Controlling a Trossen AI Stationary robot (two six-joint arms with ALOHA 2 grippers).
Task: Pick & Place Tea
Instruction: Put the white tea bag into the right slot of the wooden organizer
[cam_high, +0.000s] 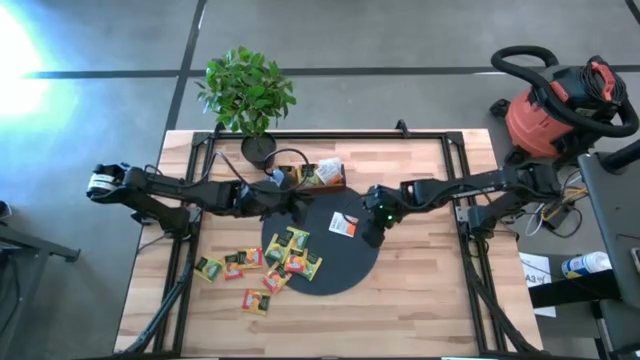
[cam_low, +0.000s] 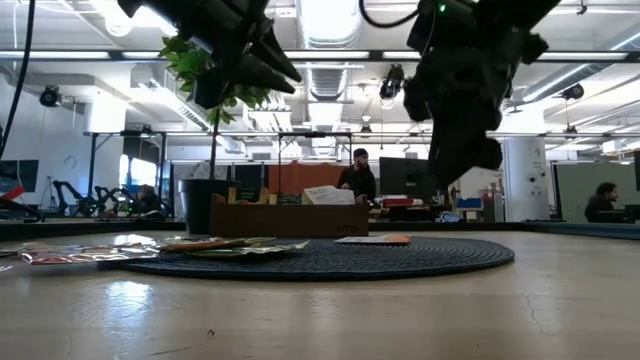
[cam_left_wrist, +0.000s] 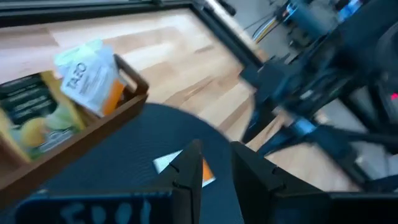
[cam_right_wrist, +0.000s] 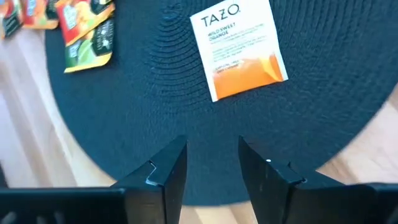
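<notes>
1. The right gripper (cam_right_wrist: 208, 163) is hovering above the black disc (cam_high: 345, 270), its fingers standing apart with nothing between them.
2. A white-with-orange sachet (cam_right_wrist: 239, 48) (printed TAZO) is lying flat on the disc just ahead of those fingers, untouched.
3. The left gripper (cam_left_wrist: 214, 165) is hanging over the disc's far edge, near the wooden tray (cam_high: 322, 176); its fingers are showing a narrow gap and gripping nothing.
4. A few sachets (cam_left_wrist: 87, 78) are standing upright in the tray.
5. The other tea sachets (cam_high: 262, 264) are lying scattered across the disc's left edge and the table (cam_high: 430, 290) beside it.
6. A potted plant (cam_high: 248, 95) is sitting at the table's far edge.
</notes>
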